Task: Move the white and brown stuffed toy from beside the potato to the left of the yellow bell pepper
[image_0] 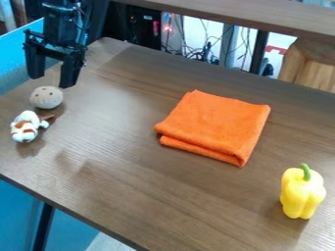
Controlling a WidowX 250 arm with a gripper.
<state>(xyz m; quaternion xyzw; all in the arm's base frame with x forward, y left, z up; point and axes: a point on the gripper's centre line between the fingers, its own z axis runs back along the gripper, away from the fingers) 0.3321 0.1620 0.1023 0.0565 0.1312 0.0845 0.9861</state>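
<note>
Gripper [52,82] open beside the speckled potato [46,97]

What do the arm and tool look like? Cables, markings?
Arm: black, blocky segments, apparently thin dark wiring alongside. Tool: matte black, wide crossbar, two chunky straight fingers. Can't make out any markings.

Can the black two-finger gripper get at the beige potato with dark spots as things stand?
Likely yes. The black two-finger gripper is open near the beige potato, nothing visible between them. The small white-and-brown toy sits close by, so side clearance looks tight.
</note>
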